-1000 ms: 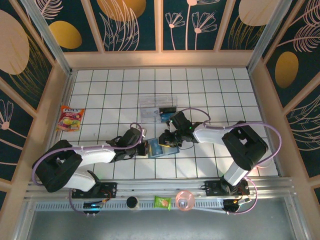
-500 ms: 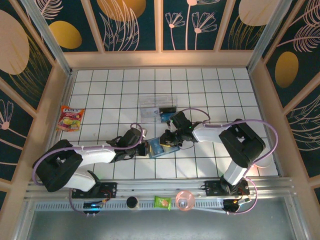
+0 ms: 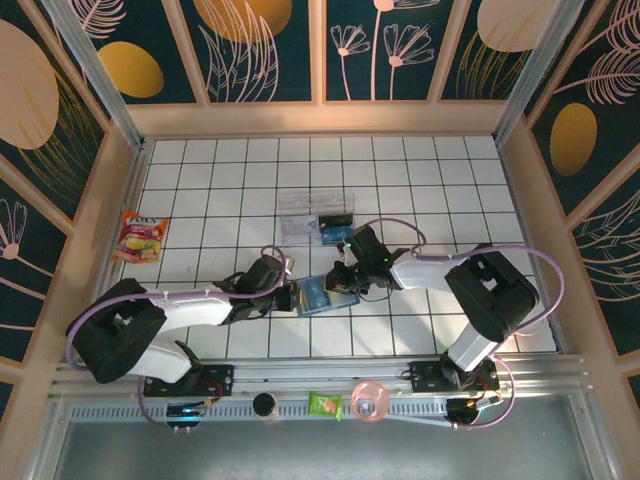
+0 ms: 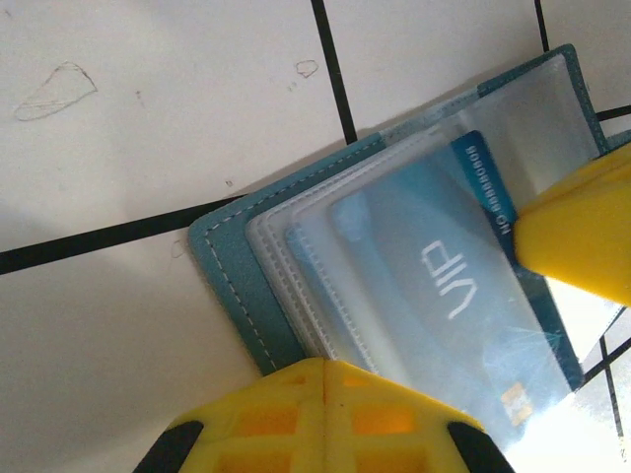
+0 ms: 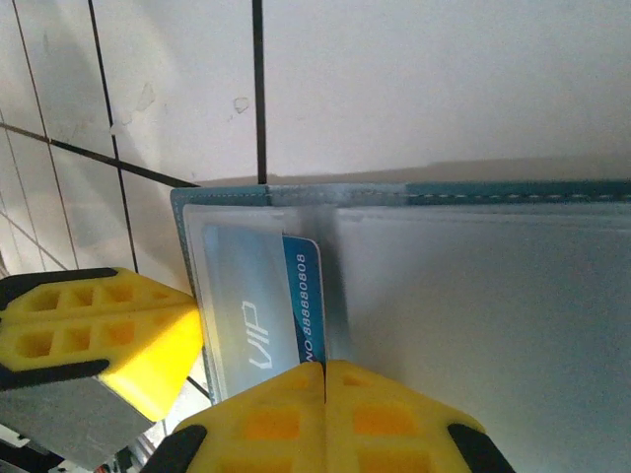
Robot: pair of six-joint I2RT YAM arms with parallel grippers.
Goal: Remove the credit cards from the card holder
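Observation:
The teal card holder (image 3: 327, 294) lies open on the white tiles between my two grippers, its clear sleeves facing up. In the left wrist view a bright blue credit card (image 4: 463, 261) marked VIP sits inside a sleeve of the card holder (image 4: 232, 271). My left gripper (image 4: 325, 367) is shut, its tip against the sleeves' near edge. In the right wrist view a numbered strip of the credit card (image 5: 307, 296) sticks out of its sleeve toward the fold. My right gripper (image 5: 325, 370) is shut on the strip's lower end. From above, the left gripper (image 3: 293, 297) and the right gripper (image 3: 343, 285) flank the holder.
A clear plastic tray (image 3: 303, 212) stands just behind the holder. A colourful snack packet (image 3: 141, 237) lies at the far left. On the front rail sit a green packet (image 3: 325, 405), a pink round object (image 3: 369, 400) and a black disc (image 3: 264, 403).
My right gripper's jaws have closed together at the card's exposed strip, and that arm has shifted slightly right. The left arm has stayed put.

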